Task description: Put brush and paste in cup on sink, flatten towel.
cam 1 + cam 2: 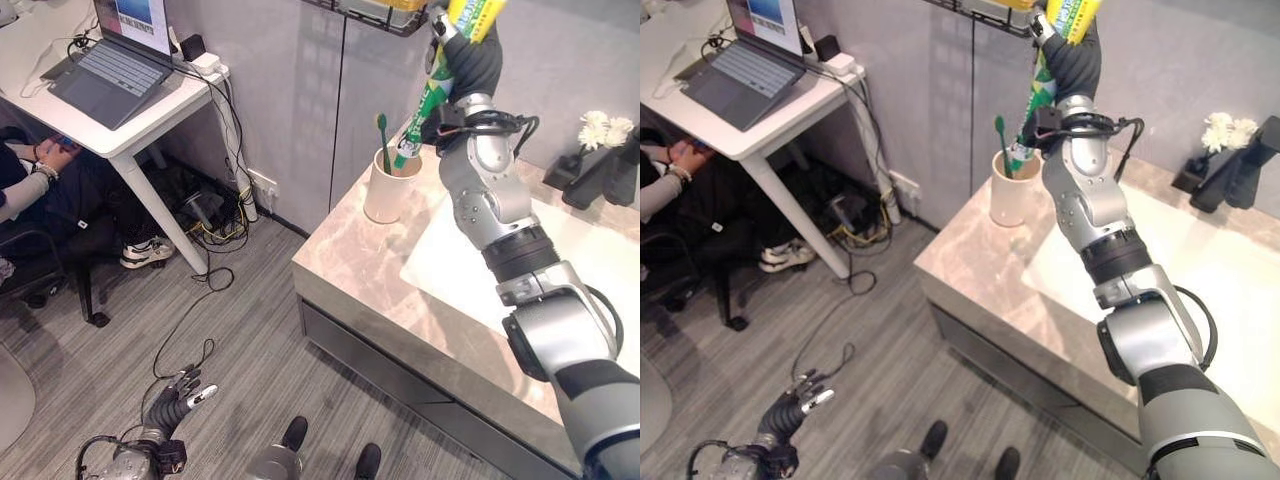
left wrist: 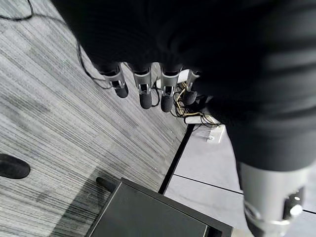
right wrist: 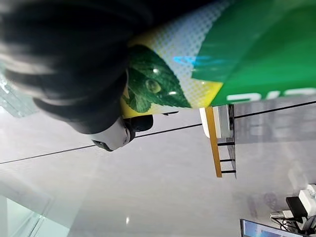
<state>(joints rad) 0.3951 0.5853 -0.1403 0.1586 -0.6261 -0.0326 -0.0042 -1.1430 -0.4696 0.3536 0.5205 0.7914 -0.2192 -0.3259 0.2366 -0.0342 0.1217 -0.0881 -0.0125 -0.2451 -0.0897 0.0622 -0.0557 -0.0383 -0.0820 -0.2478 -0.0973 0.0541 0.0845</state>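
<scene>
A cream cup (image 1: 390, 188) stands on the marble counter (image 1: 380, 290) near its far left corner, with a green toothbrush (image 1: 383, 136) upright in it. My right hand (image 1: 472, 58) is raised above and behind the cup, shut on a long green and yellow toothpaste tube (image 1: 436, 88). The tube slants down and its lower end is at the cup's mouth. The tube's print (image 3: 237, 59) shows close up in the right wrist view. My left hand (image 1: 178, 402) hangs low over the floor with relaxed, straight fingers (image 2: 143, 91), holding nothing.
A white basin (image 1: 600, 270) is set in the counter to the right of the cup, with a black faucet (image 1: 600, 178) and white flowers (image 1: 605, 128) behind it. A wire shelf (image 1: 375, 15) hangs above. A desk with a laptop (image 1: 110, 70) and a seated person (image 1: 40, 190) are at left.
</scene>
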